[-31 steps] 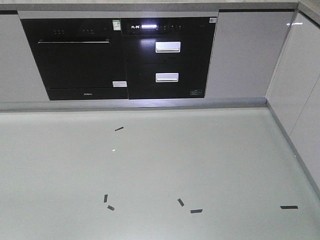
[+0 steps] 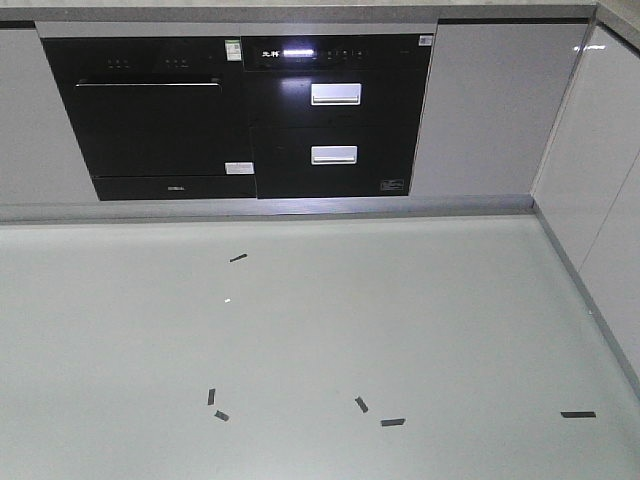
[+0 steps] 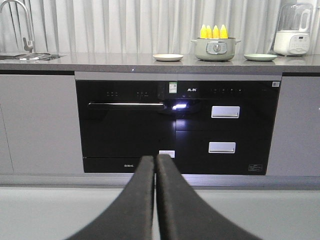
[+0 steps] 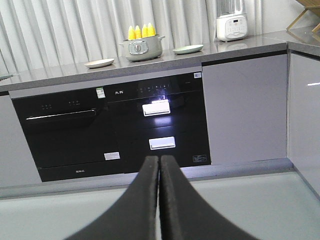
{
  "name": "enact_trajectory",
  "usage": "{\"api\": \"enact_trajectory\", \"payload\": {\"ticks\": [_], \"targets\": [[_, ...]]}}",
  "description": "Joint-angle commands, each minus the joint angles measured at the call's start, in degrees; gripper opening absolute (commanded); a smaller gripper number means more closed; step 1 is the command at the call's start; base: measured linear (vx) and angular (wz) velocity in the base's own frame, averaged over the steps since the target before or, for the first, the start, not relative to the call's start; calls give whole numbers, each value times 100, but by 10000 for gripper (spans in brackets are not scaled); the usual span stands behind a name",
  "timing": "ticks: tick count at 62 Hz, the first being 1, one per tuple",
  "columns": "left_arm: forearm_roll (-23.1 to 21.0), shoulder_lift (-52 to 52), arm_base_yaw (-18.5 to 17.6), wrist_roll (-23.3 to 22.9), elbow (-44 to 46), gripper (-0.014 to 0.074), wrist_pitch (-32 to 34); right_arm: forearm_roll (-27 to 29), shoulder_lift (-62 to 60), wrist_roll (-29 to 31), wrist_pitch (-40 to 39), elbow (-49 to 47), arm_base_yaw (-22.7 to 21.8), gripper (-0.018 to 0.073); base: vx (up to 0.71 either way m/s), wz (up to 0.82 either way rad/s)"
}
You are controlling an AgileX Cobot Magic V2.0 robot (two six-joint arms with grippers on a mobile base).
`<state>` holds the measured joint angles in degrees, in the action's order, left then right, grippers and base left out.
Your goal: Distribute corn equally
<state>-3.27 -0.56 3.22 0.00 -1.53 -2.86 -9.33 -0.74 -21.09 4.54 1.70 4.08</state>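
Four corn cobs stand tips up in a grey-green pot on the bench, at the upper right of the left wrist view and upper left of centre in the right wrist view. A pale plate sits on the bench just left of the pot in frame, and a green plate sits just to its right. Both look bare, so I judge that no cob has been shared out yet.

Nothing has changed over the last half second. In the front view the floor, its dark tape marks and the black oven fronts sit exactly as before, so the task has not advanced.

The left end effector is closed, its two dark fingers pressed together on nothing, at the bottom centre of its frame. The right end effector is the same. Both hang low, level with the cabinet fronts and well apart from the corn, which lies above and beyond them across the floor. The robot will, I think, have to close that gap and lift an arm before any grasp.
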Motion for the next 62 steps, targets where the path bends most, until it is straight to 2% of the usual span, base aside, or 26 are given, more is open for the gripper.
{"api": "enact_trajectory", "payload": {"ticks": [1,62], "targets": [[-13,-95,-5,0,-21,-6,423,-23,-24,24,-454,41,-20,-1,0,0],[-13,-95,-5,0,-21,-6,423,-23,-24,24,-454,41,-20,-1,0,1]]}}
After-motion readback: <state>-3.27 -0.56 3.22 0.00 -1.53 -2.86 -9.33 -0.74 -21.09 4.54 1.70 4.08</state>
